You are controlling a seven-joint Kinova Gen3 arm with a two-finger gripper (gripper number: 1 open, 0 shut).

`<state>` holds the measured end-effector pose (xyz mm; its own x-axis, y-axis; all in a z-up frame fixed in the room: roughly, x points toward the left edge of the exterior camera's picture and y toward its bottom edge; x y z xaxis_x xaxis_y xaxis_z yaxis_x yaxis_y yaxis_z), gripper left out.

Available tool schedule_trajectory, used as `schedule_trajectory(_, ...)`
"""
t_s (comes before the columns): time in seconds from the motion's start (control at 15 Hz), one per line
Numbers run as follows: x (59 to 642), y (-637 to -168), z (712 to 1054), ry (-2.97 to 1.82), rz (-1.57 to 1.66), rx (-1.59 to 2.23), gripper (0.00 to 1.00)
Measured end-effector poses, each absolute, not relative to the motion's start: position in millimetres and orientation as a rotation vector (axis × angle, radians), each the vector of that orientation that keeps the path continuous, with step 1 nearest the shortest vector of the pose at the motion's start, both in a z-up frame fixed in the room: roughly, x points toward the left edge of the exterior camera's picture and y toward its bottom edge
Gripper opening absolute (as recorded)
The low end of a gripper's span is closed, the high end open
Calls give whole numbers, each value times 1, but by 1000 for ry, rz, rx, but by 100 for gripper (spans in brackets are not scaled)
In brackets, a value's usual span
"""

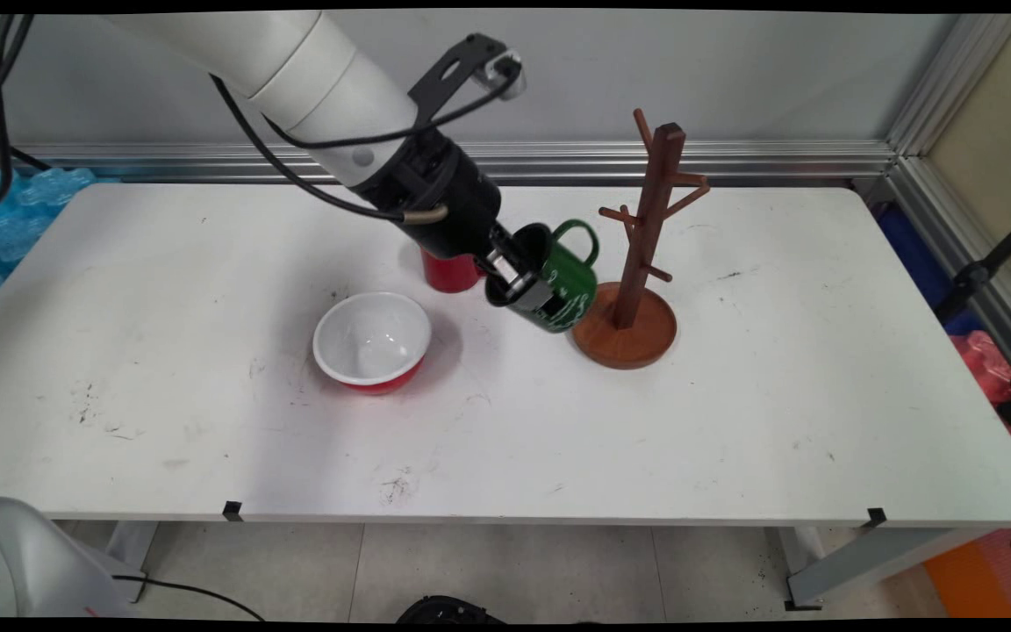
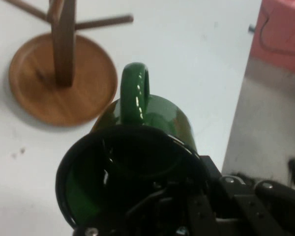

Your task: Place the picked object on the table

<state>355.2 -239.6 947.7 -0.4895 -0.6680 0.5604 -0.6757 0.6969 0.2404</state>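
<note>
My gripper (image 1: 530,285) is shut on the rim of a green mug (image 1: 562,285), one finger inside it and one outside. The mug hangs tilted above the table, its mouth facing the arm and its handle (image 1: 581,235) pointing up and to the right. In the hand view the green mug (image 2: 132,162) fills the lower middle, handle (image 2: 135,93) upward. A brown wooden mug tree (image 1: 646,219) stands just right of the mug on its round base (image 1: 624,338); that base (image 2: 59,81) lies at the hand view's upper left.
A red mug (image 1: 448,272) stands behind the gripper, mostly hidden by it. A red bowl with a white inside (image 1: 372,341) sits left of the green mug. The table's right edge (image 2: 241,98) shows in the hand view.
</note>
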Motion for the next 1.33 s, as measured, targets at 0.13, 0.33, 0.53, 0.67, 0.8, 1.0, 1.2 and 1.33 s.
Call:
schedule_trajectory(0.13,353,-239,946,-2327,28,1008,0)
schedule_trajectory(0.33,349,-238,943,-2419,45,992,0)
schedule_trajectory(0.53,344,-238,940,-2489,50,985,0)
schedule_trajectory(0.67,338,-240,938,-2539,54,975,0)
schedule_trajectory(0.8,331,-242,935,-2589,58,971,0)
schedule_trajectory(1.0,324,-247,930,-2659,66,968,0)
schedule_trajectory(1.2,318,-252,925,-2715,74,964,0)
schedule_trajectory(1.33,314,-255,922,-2747,79,958,0)
